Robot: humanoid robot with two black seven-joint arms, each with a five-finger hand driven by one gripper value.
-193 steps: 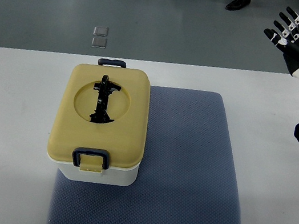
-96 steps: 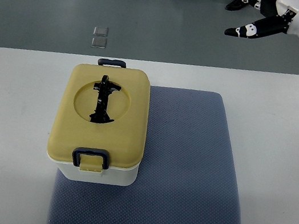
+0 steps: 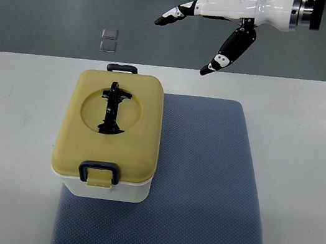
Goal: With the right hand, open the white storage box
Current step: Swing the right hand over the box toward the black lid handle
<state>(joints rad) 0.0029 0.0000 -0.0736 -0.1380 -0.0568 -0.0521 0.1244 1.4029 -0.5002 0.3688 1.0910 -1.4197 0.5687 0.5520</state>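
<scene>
Right hand (image 3: 231, 21): glossy white shell over the back, long and slim. Fingers (image 3: 173, 15) white along their length, black at the joints, with white-and-black tips. Thumb (image 3: 229, 48) mostly black, a white patch near its tip. Wrist: white cuff, then a silver ring and a black collar. Beyond the collar, black arm parts carrying two round silver discs.
</scene>
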